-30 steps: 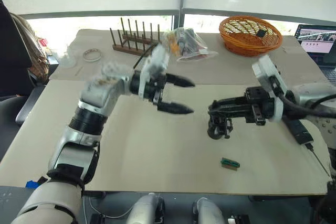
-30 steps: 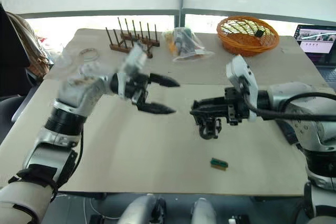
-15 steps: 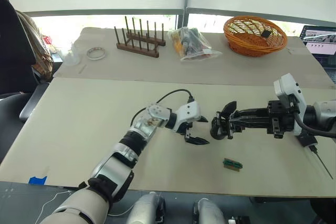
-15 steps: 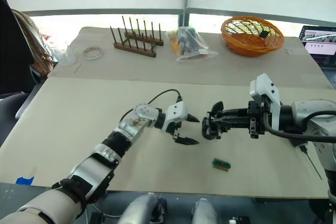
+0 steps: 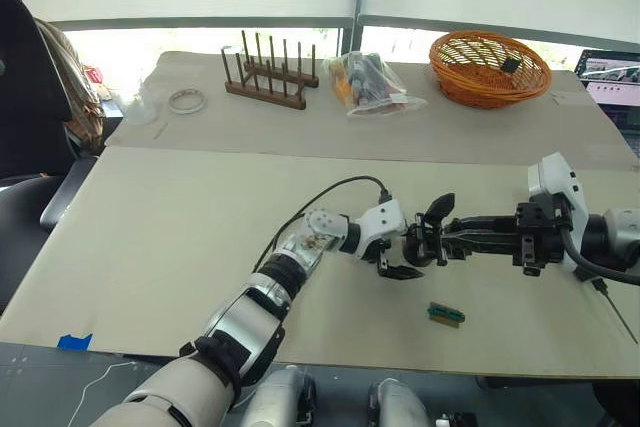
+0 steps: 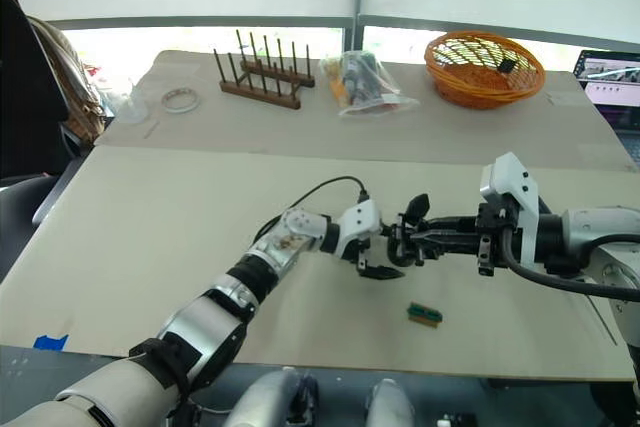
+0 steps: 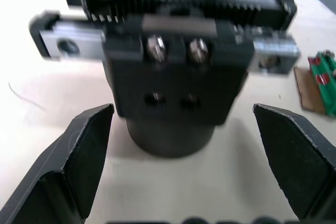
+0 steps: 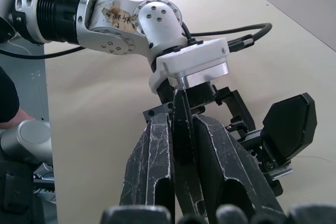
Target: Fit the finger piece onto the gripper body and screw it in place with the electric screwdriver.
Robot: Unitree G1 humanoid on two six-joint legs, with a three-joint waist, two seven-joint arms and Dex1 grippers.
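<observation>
Gripper body (image 5: 424, 246) stands on the counter (image 5: 180, 227), right of centre and toward the near edge, between the two tools.

Counter: pale, made of two surfaces butted along a seam that runs left to right. A blue tape scrap (image 5: 74, 341) sits at the near left corner.

Far half, right to left: orange wicker basket (image 5: 490, 69) with a small dark item in it; clear bag (image 5: 374, 84) of mixed parts; wooden peg rack (image 5: 266, 74); tape roll (image 5: 186, 100). A laptop (image 5: 612, 78) shows at the far right edge.

Left arm reaches across the near half, with a black cable looping over its wrist. Left tool (image 5: 400, 253) is open. In the left wrist view its fingers (image 7: 86, 150) flank the body's round base, one on each side, with a gap showing on both sides and no contact.

Right arm comes in low from the right. Right tool (image 8: 181, 121) is closed on the finger piece (image 8: 180, 103), which is pinched edge-on between the fingers. The piece's tip points at the body, under the left tool's white wrist. Whether tip and body touch, I cannot tell.

Body detail, left wrist view: toothed rail across the top, two screw heads on the front face, two dark holes under them. One pointed black finger stands up from the body.

Green block (image 5: 445, 314) lies flat on the counter near the body, on the near side, apart from both tools.
</observation>
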